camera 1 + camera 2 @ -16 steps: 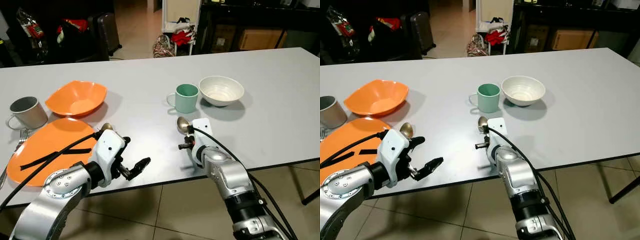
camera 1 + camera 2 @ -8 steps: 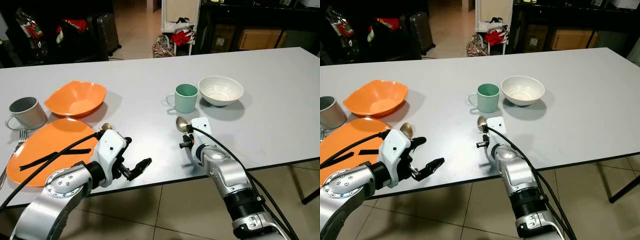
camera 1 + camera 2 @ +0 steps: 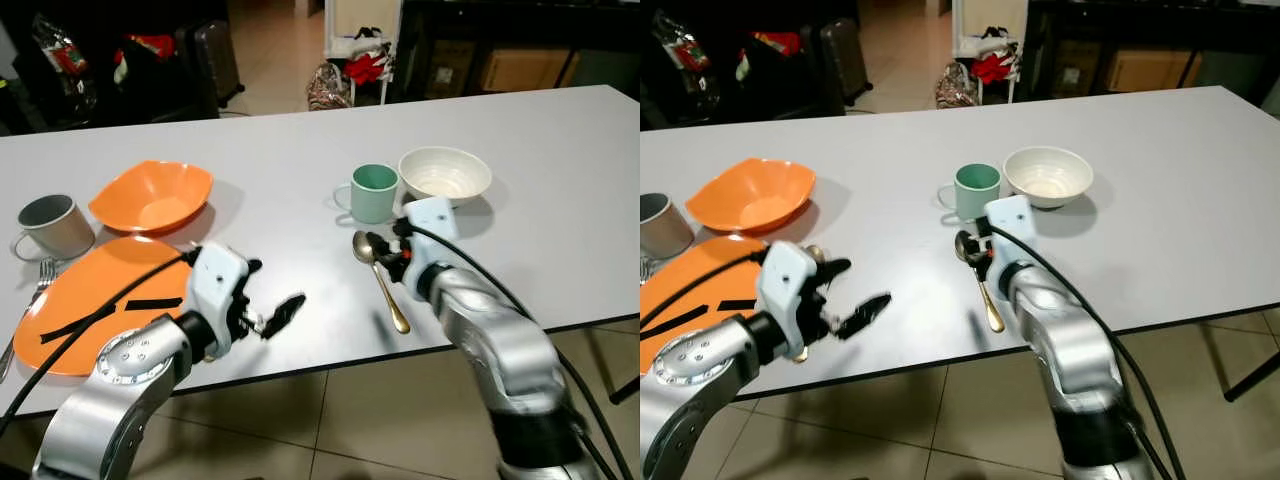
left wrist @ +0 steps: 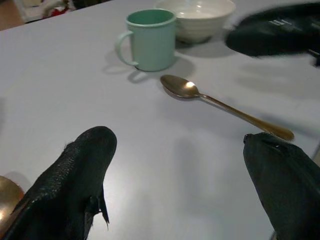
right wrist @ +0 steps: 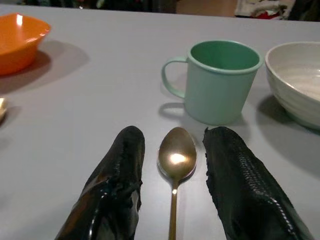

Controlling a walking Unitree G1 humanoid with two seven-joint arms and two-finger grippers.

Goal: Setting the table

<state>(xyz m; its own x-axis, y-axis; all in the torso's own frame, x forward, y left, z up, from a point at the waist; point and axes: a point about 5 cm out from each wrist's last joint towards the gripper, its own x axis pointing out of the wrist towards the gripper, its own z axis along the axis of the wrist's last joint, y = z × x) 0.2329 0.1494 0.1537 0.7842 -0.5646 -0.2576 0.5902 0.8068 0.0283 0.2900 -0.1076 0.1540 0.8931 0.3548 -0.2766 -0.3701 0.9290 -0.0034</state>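
A gold spoon lies flat on the grey table near its front edge, bowl end toward the green mug, handle running back toward the robot; the right gripper hovers well above it w/ its two black fingers apart, one either side of the spoon's bowl, not clamped on anything; in the right wrist view the bowl shines between the fingers, just short of the mug, w/ the white bowl right beside that; the left gripper hovers above the table edge, fingers spread wide & empty, near the orange plate; an orange bowl, a grey mug & a fork sit at the far left, well apart from the spoon; a second small gold item peeks out by the left wrist, too hidden to name; judging by looks, the spoon is thin polished metal: light, stiff, not fragile, but slick & lying flush w/ the tabletop, so hard to get under; the bowl end is rounded & likely to squirt out of a pinch; the neck or upper handle, narrow w/ straighter sides, looks the better hold, fingers closing across its width & pressing down to the surface; a loose grip would prob. let it pivot or slide, & the mug stands close enough to get knocked.
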